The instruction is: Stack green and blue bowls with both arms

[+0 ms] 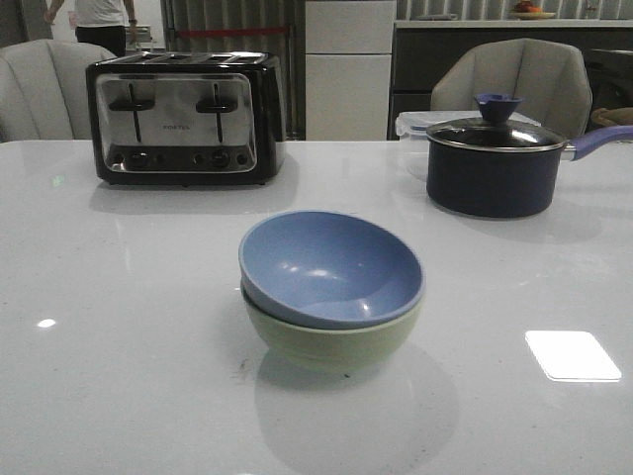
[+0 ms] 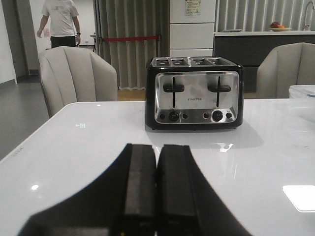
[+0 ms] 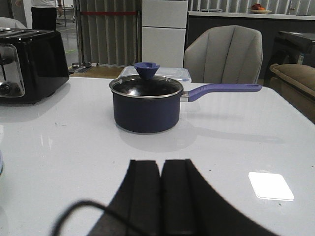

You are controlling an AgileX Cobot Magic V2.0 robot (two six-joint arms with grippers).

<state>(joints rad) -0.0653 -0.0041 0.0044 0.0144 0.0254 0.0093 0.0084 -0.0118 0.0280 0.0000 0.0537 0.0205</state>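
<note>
Blue bowl point(image 1: 331, 265) sits nested inside green bowl point(image 1: 331, 341), near the middle of the white table point(image 1: 119, 346), toward the front edge. Both bowls are mouth-up. Blue one is tilted a bit, its rim higher on the front view's left and dipping toward the right, so its opening faces up and slightly to the right-front. Bowls are round, no long axis to speak of. Green bowl stands upright, only its lower wall and part of its rim showing under the blue one.

Neither arm shows in the front view. Left gripper point(image 2: 156, 187): fingers nearly together, a small gap, holding nothing, hanging over bare table and facing the toaster point(image 2: 194, 93). Right gripper point(image 3: 160, 196): fingers likewise nearly closed, empty, facing the pot point(image 3: 146, 105). A thin dark cable point(image 3: 81, 209) loops in front of it.

Toaster stands at the back left of the table, well apart from the bowls. Lidded pot stands back right, handle pointing right, a clear container point(image 1: 415, 124) just behind it.
</note>
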